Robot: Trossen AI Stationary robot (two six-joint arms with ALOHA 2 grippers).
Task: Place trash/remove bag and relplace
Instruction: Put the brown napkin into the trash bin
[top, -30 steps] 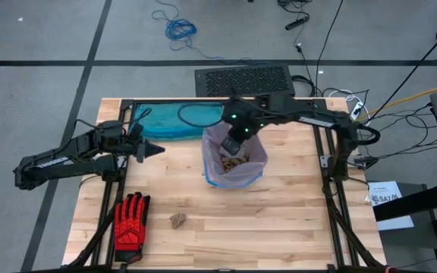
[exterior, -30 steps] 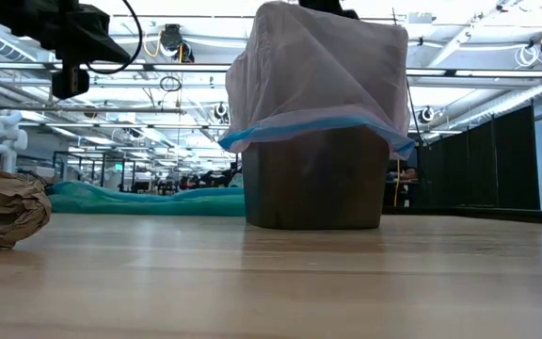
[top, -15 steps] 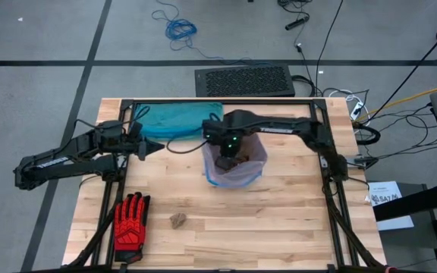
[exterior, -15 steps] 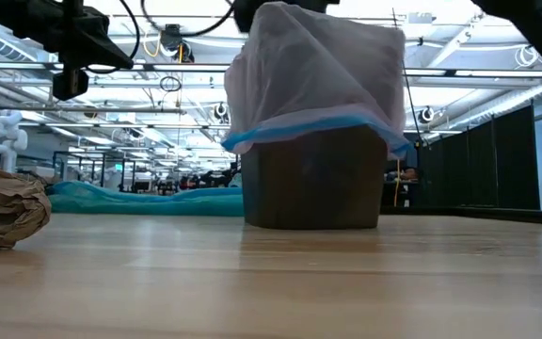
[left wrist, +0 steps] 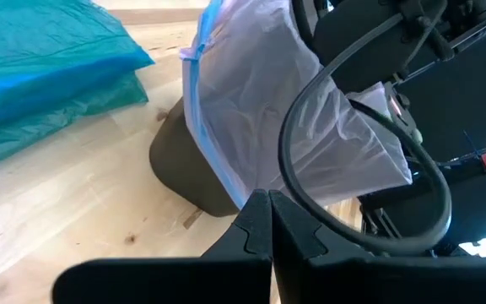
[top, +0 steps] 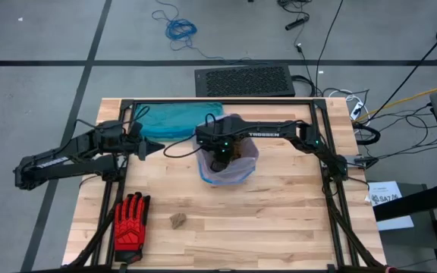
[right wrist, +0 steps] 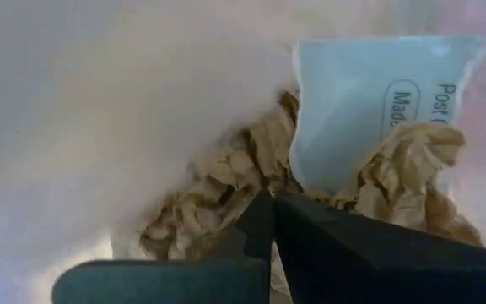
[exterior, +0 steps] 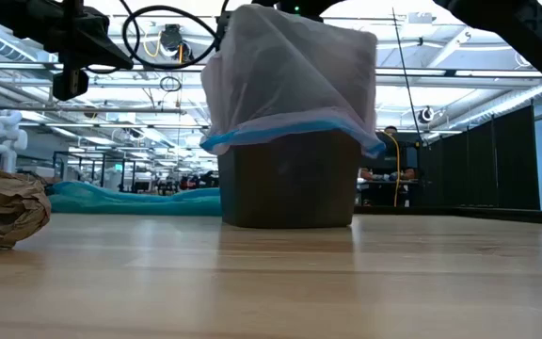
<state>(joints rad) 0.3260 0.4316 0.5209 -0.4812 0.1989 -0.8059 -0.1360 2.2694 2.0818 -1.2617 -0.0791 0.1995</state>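
Left claw (top: 155, 149): pinched together, holding nothing, hovering over the desk (top: 279, 227).
Glove (top: 130, 220): lies near the front edge, well in front of that claw.
Paper wad (top: 177, 221): loose, apart from both claws.
Bag (top: 230, 168): lines the bin (exterior: 288, 184), surrounding the right claw.
Right claw (right wrist: 270, 211): fingers together, down inside, just above crumpled paper (right wrist: 218, 190).
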